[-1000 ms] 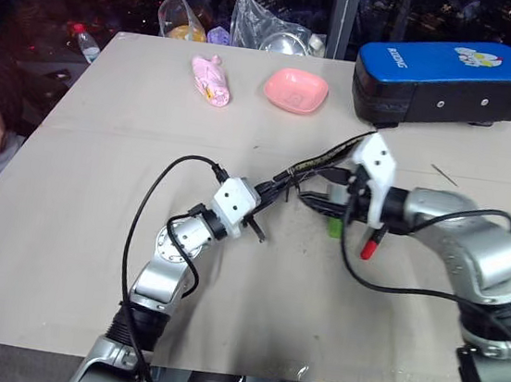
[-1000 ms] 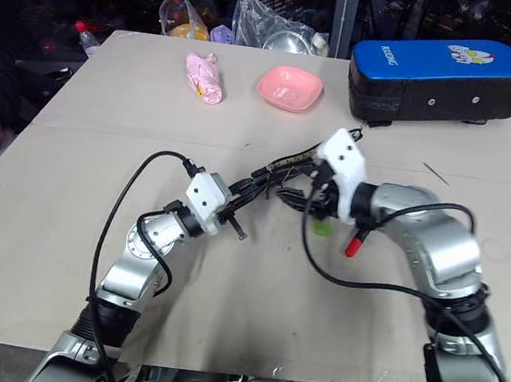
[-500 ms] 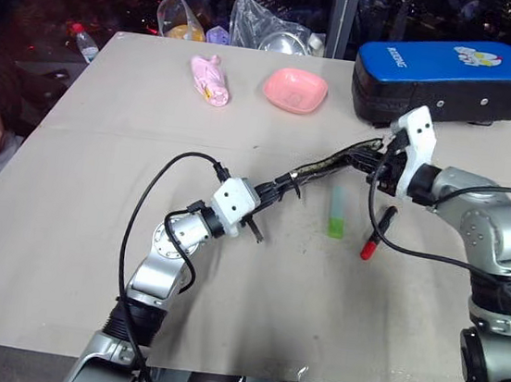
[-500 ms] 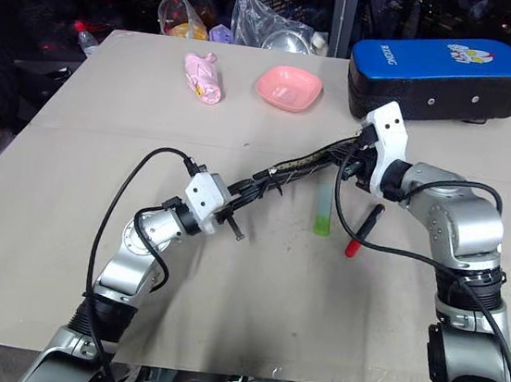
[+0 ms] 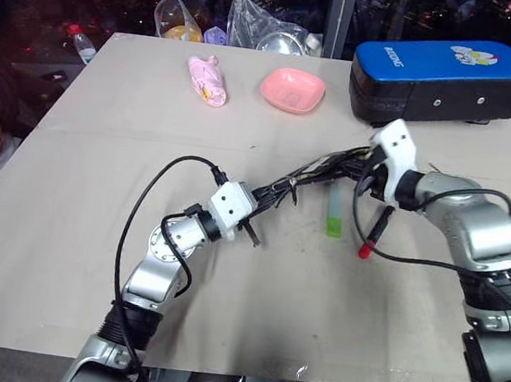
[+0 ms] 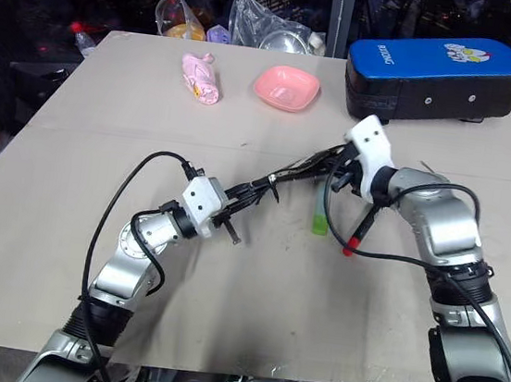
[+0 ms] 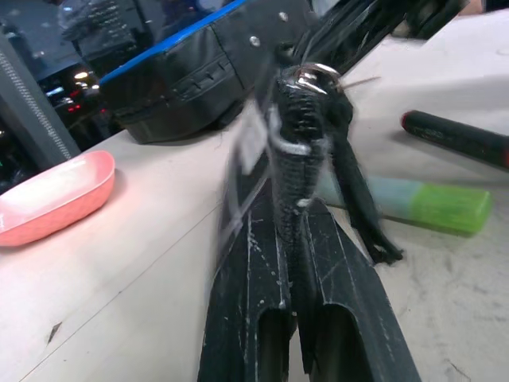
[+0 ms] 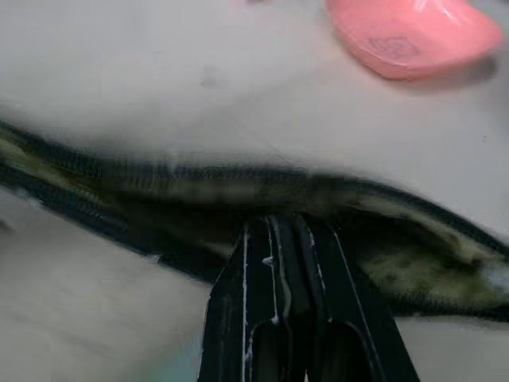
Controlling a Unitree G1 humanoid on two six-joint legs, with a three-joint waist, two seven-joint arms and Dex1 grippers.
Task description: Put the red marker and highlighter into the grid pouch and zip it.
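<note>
The grid pouch (image 5: pixel 318 173) hangs mid-frame over the surface (image 5: pixel 94 218), stretched between the left claw (image 5: pixel 269 195) lower left and the right claw (image 5: pixel 363 167) upper right. The highlighter (image 5: pixel 335 212) lies just below it, with the red marker (image 5: pixel 376 232) right beside. Up top: the big case (image 5: pixel 444 81) at upper right, bowl (image 5: pixel 292 89) left of it, a small packet (image 5: pixel 209 81) further left.

The setting is a robot test area at night. A plain beige tabletop (image 5: pixel 104 135) carries staged props: a pink dish (image 5: pixel 292 89), a blue-and-black case (image 5: pixel 445 79). Dark glass behind reflects lights, with bagged items (image 5: pixel 267 32) stored there.
</note>
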